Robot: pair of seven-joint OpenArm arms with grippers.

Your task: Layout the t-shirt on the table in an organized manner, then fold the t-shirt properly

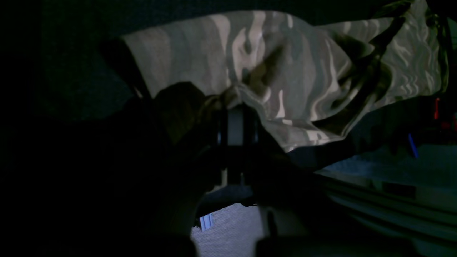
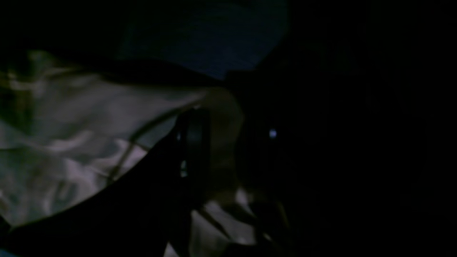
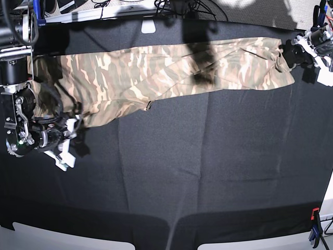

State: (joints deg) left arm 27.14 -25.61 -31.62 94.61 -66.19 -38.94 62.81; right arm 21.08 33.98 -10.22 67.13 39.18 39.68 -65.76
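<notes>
Camouflage fabric, the t-shirt [image 3: 156, 73], lies stretched across the table's [image 3: 208, 172] far side, unfolded. Left gripper [image 3: 291, 52] pinches its edge shut; right gripper is part open.

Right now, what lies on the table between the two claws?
In the base view, the t-shirt stretches across the table from the right claw to the left claw, which pinches its far end; nothing else lies between.
</notes>
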